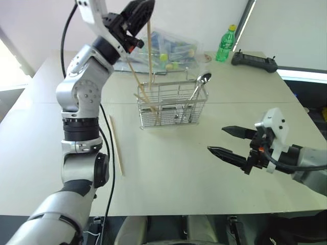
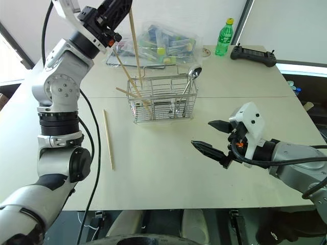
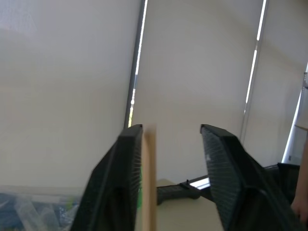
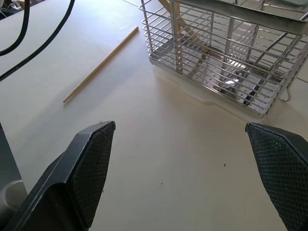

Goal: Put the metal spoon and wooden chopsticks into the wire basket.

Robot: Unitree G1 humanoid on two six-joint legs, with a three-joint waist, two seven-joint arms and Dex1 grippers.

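The left gripper [image 3: 171,144] is raised over the wire basket [image 1: 171,104], jaws parted, one wooden chopstick [image 3: 149,183] against a finger, its lower end inside the basket. From the head, the metal spoon [image 1: 196,92] stands in the basket. The right gripper [image 1: 227,140] hovers spread wide; its wrist camera catches another chopstick [image 4: 101,65] lying on the table [image 1: 194,168].

Four wooden chopsticks: one upright [image 1: 149,56] at the frame's upper centre, beside the left hand [image 1: 139,14]; two leaning in the wire basket [image 1: 172,104], one steep [image 1: 138,76], one low [image 1: 146,100]; one flat [image 1: 116,145] on the bench [image 1: 168,173], left of centre. One metal spoon [image 1: 198,88]. One basket. One green bottle [image 1: 225,44], one black controller [image 1: 254,62], one clear bag [image 1: 173,48]. Two hands, the right hand [image 1: 228,141] at lower right.
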